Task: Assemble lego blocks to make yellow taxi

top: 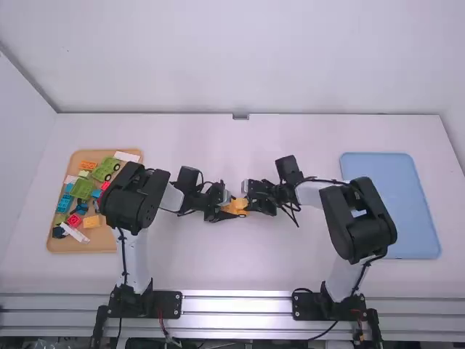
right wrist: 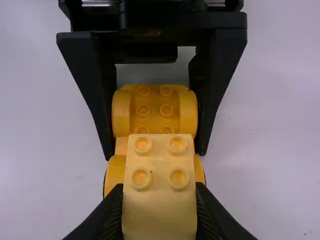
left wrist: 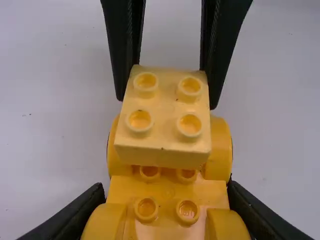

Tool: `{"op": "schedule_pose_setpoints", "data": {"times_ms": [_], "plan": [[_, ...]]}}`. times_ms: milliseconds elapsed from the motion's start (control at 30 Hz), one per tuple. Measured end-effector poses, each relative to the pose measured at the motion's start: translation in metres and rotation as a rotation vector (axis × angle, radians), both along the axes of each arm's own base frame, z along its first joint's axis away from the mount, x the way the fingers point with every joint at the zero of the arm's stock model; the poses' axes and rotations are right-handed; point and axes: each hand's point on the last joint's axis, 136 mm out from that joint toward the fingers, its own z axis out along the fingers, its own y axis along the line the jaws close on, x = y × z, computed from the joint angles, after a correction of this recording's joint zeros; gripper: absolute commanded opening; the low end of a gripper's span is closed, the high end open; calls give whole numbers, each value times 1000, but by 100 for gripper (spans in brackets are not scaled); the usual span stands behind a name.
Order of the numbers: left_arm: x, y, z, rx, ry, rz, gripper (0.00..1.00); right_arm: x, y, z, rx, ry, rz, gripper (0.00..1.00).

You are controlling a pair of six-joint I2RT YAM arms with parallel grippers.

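Yellow block point(right wrist: 160, 210) clamped in right tool point(top: 246, 197), yellow car base point(left wrist: 167, 191) gripped by left tool point(top: 232, 206), white table point(top: 232, 262), pale wall point(top: 240, 58) behind

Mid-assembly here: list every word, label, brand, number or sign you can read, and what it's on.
No text can be read.
Block: any marking on its studs is too small to read.
Base: the same.
Loose pieces in the tray: too small to read.
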Motion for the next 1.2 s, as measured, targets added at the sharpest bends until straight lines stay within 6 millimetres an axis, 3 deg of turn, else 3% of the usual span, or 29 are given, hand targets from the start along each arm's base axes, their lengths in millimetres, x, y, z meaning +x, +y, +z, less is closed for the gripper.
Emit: {"op": "schedule_pose_setpoints", "data": {"times_ms": [300,367,533,700,733,1067,1200], "plan": [[-2,-1,0,-1,2,-5,49,-5,0,-4,-11,-6,16,11],[-2,-1,0,-2,2,-5,49,-5,0,-4,-12,-5,16,22],[-2,-1,0,-2,2,-6,50,-5,0,-4,-11,-5,15,36],[-2,-1,0,-2,3,-6,50,-4,0,-4,-9,-9,15,64],[-2,-1,0,-2,2,-6,50,-4,0,-4,-9,-11,16,65],[-2,-1,0,-3,3,-6,50,-4,-2,3,45,6,15,60],[-2,-1,0,-3,3,-6,50,0,-13,7,73,22,-5,40]]}}
